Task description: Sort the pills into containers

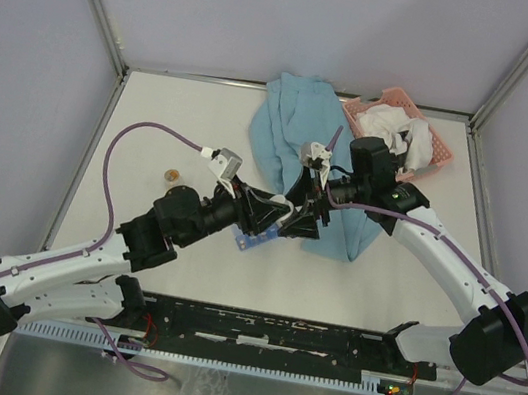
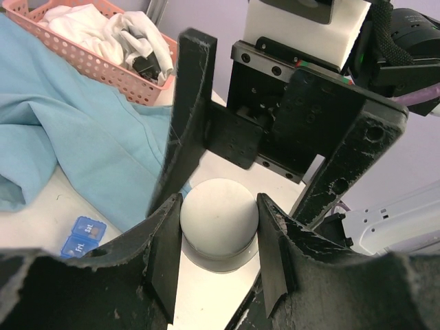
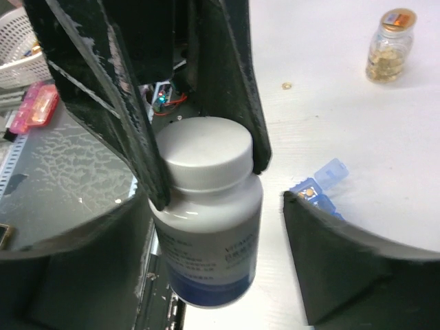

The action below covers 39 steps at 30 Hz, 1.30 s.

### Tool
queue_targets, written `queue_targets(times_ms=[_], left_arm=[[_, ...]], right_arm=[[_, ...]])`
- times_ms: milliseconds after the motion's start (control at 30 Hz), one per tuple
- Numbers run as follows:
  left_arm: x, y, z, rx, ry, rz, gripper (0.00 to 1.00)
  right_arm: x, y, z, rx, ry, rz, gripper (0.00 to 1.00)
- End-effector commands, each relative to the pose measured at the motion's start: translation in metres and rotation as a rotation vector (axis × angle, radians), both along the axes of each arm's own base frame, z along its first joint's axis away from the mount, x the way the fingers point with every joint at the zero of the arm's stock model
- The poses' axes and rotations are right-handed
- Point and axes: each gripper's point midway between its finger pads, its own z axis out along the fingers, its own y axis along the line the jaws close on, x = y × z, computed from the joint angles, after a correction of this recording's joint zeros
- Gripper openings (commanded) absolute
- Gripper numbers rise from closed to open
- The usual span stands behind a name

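Pills fill a small gold-capped glass jar standing well left of the light-blue cloth, with one loose pellet lying near the jar on the bench. A blue pill-organiser strip lies just off the cloth's near-left edge, one lid raised. Both arms reach inward and meet above it. Left hand clamps the cap of a white pill bottle from both sides. Right hand straddles the bottle's body with its jaws spread, a gap showing on one side. Pink mesh basket of white rags touches the cloth's far-right side. Pale lilac walls and metal frame posts enclose the white bench.
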Motion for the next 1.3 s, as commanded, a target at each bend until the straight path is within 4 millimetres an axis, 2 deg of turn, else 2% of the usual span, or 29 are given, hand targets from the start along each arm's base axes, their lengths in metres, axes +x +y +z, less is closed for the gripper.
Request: queue_targets(times_ms=[0,167,300,533,733,867,1100,1267], left_arm=[[0.0,0.008,0.02,-0.064,-0.032,0.032,0.03],[0.004,0.013,0.014,-0.046,-0.022,0.06,0.03],[0.018,0.032,-0.003,0.028,-0.001,0.187,0.03],[0.053,0.099,-0.065,0.227,0.034,0.54,0.03],[0.085,0.161,-0.108,0.311,0.025,0.845,0.03],[0.108,0.193,-0.134,0.361,0.038,0.996,0.03],[0.146,0.216,-0.16,0.459,0.067,1.12,0.03],[0.172,0.22,-0.168,0.514,0.068,1.142,0.03]], right_arm=[[0.011,0.001,0.015,0.021,-0.073,-0.036,0.99],[0.014,0.001,0.014,0.013,-0.079,-0.049,0.99],[0.017,-0.002,0.012,-0.011,-0.116,-0.065,1.0],[0.018,-0.006,0.013,-0.018,-0.166,-0.076,1.0],[0.02,-0.005,0.009,-0.025,-0.16,-0.076,1.0],[0.02,-0.005,0.008,-0.027,-0.16,-0.076,0.99],[0.02,-0.005,0.007,-0.03,-0.163,-0.073,1.0],[0.02,-0.005,0.006,-0.032,-0.162,-0.073,1.0]])
